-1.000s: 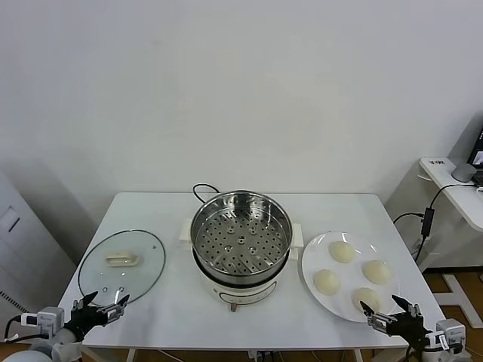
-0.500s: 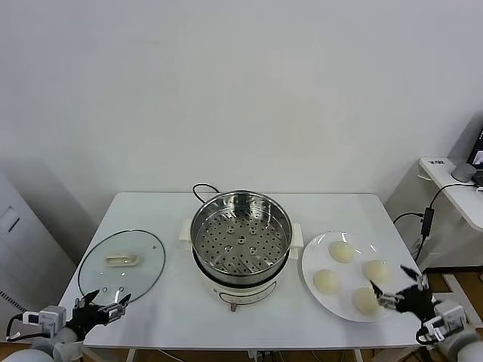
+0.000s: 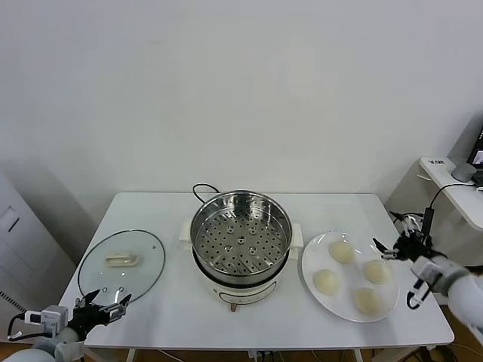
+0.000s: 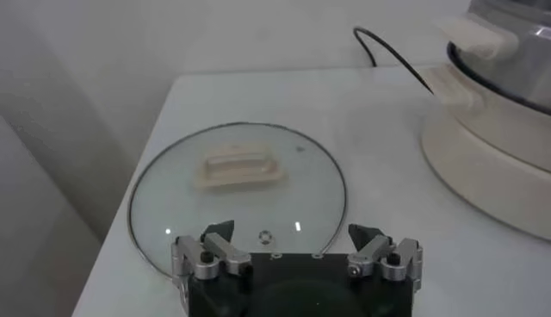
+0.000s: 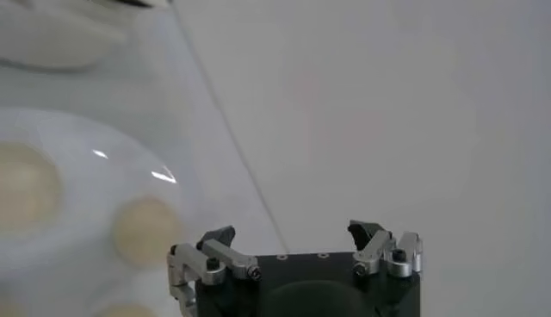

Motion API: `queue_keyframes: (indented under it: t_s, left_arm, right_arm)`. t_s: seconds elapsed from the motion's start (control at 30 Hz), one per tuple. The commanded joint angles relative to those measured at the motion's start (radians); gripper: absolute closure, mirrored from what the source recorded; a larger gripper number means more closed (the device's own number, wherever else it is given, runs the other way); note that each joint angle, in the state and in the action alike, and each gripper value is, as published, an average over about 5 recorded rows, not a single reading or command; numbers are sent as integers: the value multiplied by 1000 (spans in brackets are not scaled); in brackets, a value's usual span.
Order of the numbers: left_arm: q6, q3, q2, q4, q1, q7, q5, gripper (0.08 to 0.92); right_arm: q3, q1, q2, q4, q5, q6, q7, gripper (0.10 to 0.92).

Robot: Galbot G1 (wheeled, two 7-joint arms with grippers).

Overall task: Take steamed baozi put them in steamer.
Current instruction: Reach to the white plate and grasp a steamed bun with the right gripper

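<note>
Since the lid (image 3: pixel 121 263) is already off and lying flat on the table (image 3: pixel 173 305), the steamer (image 3: pixel 241 240) sits open in the middle with its holed tray bare, ready for loading. All four buns (image 3: pixel 341 252) wait on the white plate (image 3: pixel 311 260) just right of it. Right gripper (image 3: pixel 401 246) hovers past the plate's far-right edge, jaws wide, holding nothing; I'd guess it's lining up on a bun. Left gripper (image 3: pixel 103 309) idles near the lid, also wide open and empty. Both arms are mostly cut off.
</note>
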Motion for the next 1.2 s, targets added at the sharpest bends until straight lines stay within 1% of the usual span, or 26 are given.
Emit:
queue_keyframes:
  t_s: [0.03, 0.23, 0.47, 0.63, 0.8, 1.03, 1.2]
  left_arm:
    - [6, 0, -3, 0, -3, 0, 13, 177]
    - [15, 5, -4, 4, -12, 1, 35, 177]
    - [16, 11, -12, 4, -19, 1, 36, 177]
    - [22, 7, -10, -3, -23, 8, 36, 177]
    - [31, 4, -10, -2, -30, 11, 36, 177]
    - [33, 6, -7, -1, -33, 18, 36, 177]
    - [31, 7, -1, 2, -36, 22, 35, 177]
  right_arm:
    - [-289, 350, -79, -157, -52, 39, -206, 203]
    - [-634, 682, -120, -264, 66, 82, -406, 203]
    - [-1048, 1049, -112, -354, 161, 80, -516, 203]
    - [-1160, 1125, -59, -421, 226, 78, -575, 203]
    - [-1228, 1138, -11, -460, 273, 72, -615, 203]
    - [-1259, 1131, 51, -505, 260, 74, -644, 203]
    - [-1258, 1117, 93, -534, 230, 87, -637, 203]
